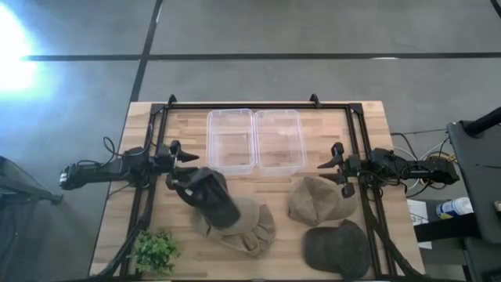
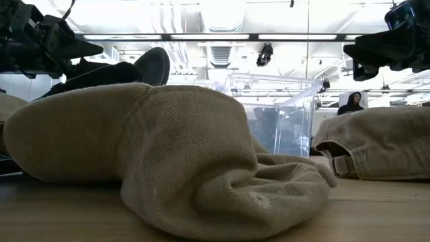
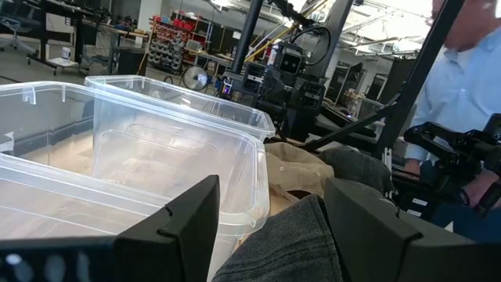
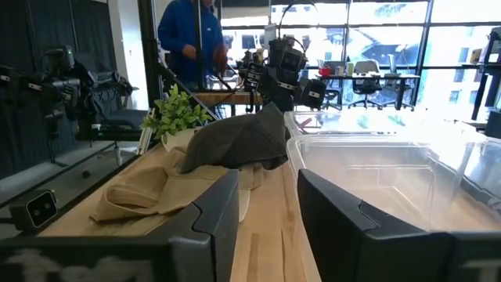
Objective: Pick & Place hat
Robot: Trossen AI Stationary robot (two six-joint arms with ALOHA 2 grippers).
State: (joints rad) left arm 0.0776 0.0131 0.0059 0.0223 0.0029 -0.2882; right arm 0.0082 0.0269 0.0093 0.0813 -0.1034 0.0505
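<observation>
My left gripper (image 1: 186, 168) is part open at a dark grey hat (image 1: 211, 196) over the table's left middle. The hat also shows in the right wrist view (image 4: 239, 141) and the low view (image 2: 114, 70). Under it lies a tan hat (image 1: 250, 229), which fills the foreground of the low view (image 2: 168, 161). A second tan hat (image 1: 313, 200) and a dark olive hat (image 1: 337, 249) lie on the table at the right. My right gripper (image 1: 329, 171) is open and empty beside the second tan hat, level above the table. My left gripper has the dark grey hat's cloth (image 3: 290, 243) against one of its two parted fingers (image 3: 184, 223), coming roughly level from the table's left. Which part of the hat this is cannot be told. The hat slopes down from the fingers, and its lower part (image 4: 227, 160) lies over the tan hat.
Two clear plastic bins (image 1: 231, 141) (image 1: 279, 141) stand side by side at the table's far middle. A small green plant (image 1: 156, 251) stands at the near left corner. A black frame (image 1: 258, 106) runs around the table. A person (image 3: 462, 86) stands beyond the table.
</observation>
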